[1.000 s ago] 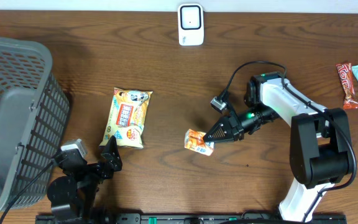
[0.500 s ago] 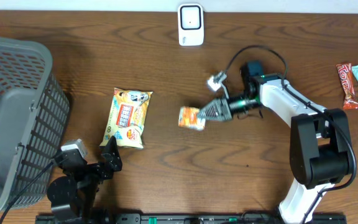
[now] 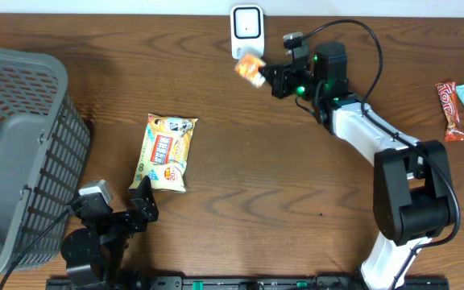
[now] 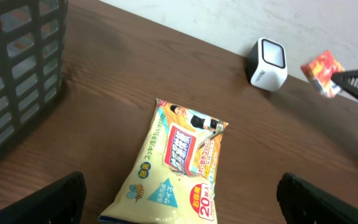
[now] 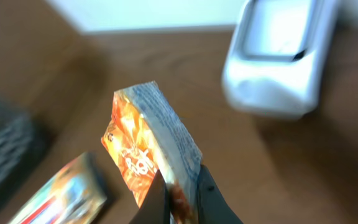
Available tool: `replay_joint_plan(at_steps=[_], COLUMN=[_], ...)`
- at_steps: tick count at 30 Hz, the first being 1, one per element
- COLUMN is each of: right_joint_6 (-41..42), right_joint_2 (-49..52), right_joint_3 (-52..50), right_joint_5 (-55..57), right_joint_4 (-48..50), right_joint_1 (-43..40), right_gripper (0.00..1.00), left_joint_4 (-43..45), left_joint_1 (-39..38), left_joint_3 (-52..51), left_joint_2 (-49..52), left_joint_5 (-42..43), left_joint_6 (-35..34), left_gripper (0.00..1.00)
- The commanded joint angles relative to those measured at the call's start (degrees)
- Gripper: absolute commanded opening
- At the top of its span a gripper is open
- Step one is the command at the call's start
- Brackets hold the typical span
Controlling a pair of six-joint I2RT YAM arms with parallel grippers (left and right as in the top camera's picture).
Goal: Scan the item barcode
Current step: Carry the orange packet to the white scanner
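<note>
**Packet** [image 3: 250, 70]: small, orange, crinkly film. It is held off the worktop [image 3: 240, 185], just in front of the scanner [image 3: 247, 32] and not touching it. The right claw [image 3: 274, 78] is clamped narrow on one end of it. In the right wrist view you see a pale sealed edge and an orange face. The print there is blurred, and no barcode shows.

**Step in hand:** presenting the code, by my reading.
- Roll your wrist until the barcode panel squarely faces the scanner's window.
- Hold it steady there rather than sweeping past.
- Keep the fingers clear of the code.
- The film looks likely to crease or glare, so tilt it slightly if no read comes.
- Do not press it against the scanner housing.

**Scanner:** white, upright, at the far edge of the worktop. It has a dark-framed window, and there is small dark lettering on its side in the left wrist view, too small to read.

**Left claw** [image 3: 142, 203]: jaws wide, holding nothing, raised at the near edge beside the pack [image 4: 179, 162].

**Pack:** flat, yellow, lying face up and well apart from the scanner.
- Red banner with bold East Asian characters.
- A cartoon figure at the top.
- "20" legible near its lower corner.

**Basket** [image 3: 14, 145]: grey, at the left. No writing seen.

**Snacks** [image 3: 461, 106]: at the far right edge. Red wrapper lettering not legible.
</note>
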Motion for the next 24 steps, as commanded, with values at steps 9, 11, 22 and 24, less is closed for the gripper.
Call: replay_joint_plan(at_steps=[9, 11, 22, 24], right_joint_6=[-13.6, -15.1, -17.4, -17.4], right_joint_2=[8.4, 13.0, 25.0, 25.0], right_joint_3=[9.8, 15.8, 32.7, 32.7], right_joint_5=[29.3, 29.8, 38.8, 38.8], right_joint_4=[10.1, 9.2, 4.9, 4.9], right_joint_1=[5.2, 5.2, 6.2, 6.2], right_gripper=[0.01, 0.01, 0.01, 0.01], left_joint_4=[0.2, 0.2, 0.2, 0.2], left_joint_1=[0.1, 0.1, 0.1, 0.1], left_joint_3=[-0.1, -0.1, -0.1, -0.1], left_joint_2=[-0.2, -0.2, -0.2, -0.2], left_joint_5=[0.7, 0.7, 0.7, 0.7], left_joint_6=[-0.3, -0.3, -0.3, -0.3], left_gripper=[0.98, 0.98, 0.98, 0.98])
